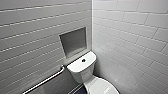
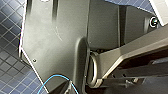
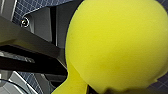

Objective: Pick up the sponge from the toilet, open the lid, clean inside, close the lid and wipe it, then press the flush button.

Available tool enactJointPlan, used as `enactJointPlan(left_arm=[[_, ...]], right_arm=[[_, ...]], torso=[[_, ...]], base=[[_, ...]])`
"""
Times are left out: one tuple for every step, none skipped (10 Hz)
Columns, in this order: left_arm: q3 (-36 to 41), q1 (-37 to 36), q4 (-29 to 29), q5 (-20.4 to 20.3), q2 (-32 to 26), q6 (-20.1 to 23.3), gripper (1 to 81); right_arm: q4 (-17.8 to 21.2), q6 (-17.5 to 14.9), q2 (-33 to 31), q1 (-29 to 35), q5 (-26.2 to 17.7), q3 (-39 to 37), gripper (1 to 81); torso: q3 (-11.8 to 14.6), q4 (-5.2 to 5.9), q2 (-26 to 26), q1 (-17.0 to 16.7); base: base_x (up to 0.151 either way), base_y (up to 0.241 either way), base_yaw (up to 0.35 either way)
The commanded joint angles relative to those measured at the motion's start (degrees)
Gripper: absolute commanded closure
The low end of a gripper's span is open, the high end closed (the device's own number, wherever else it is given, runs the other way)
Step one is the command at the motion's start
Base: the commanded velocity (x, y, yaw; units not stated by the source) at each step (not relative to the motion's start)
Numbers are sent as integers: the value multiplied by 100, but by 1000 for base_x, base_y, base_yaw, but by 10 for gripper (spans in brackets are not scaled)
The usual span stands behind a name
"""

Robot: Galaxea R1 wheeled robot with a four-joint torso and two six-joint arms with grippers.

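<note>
Position: the toilet [image 1: 85,72] stands in the corner where two walls of pale tiles [image 1: 130,30] meet.

Toilet:
- The tank is set against the left-hand wall. Its flat top carries the round button [image 1: 83,60] near the middle.
- The lid [image 1: 101,87] is down on the bowl. It shows at the lower edge of the head view, which cuts it off.
- No object lies on the tank top or on the visible part of the lid.

Fixtures on the left wall:
- A square niche [image 1: 73,41] is recessed just above the tank.
- A metal rail [image 1: 46,81] runs along the wall, slanting down and away from the tank.
- A strip of dark floor [image 1: 79,90] shows between the rail and the bowl.

Right arm:
- The sponge [image 3: 117,45] is at the right tool, close to the wrist camera. It is bright yellow with a rounded edge.
- Dark gridded floor tiles show behind it, so the sponge is raised clear of the floor.
- State of the right tool: clenched, grasping the sponge.

Left arm:
- The wrist view shows the robot's own dark plate and bar over the same dark floor.
- A thin blue cable [image 2: 53,78] loops at the plate's edge.
- State of the left tool: cannot be told.
</note>
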Motion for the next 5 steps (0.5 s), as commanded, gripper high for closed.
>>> enactJointPlan(left_arm=[[-62, -95, 27, 329, -11, 25, 10], [-132, -86, 36, 337, 16, 25, 10], [-203, -86, 36, 338, 51, 25, 10], [-281, -77, 36, 338, 95, 25, 10], [-326, -77, 36, 372, 139, 42, 10]], right_arm=[[-124, -19, 528, -84, -608, -747, 811], [-158, -19, 669, -66, -679, -949, 811], [-212, -19, 748, -66, -697, -1064, 811], [-247, -19, 801, -66, -706, -1152, 811], [-256, -28, 827, -66, -732, -1222, 811]], torso=[[556, 0, 560, -361], [776, 0, 772, -500], [986, 0, 975, -636], [1198, 0, 1181, -774], [1406, 0, 1382, -907]], base=[[0, 0, 0], [0, 0, 0], [0, 0, 0], [0, 0, 0], [0, 0, 0]])
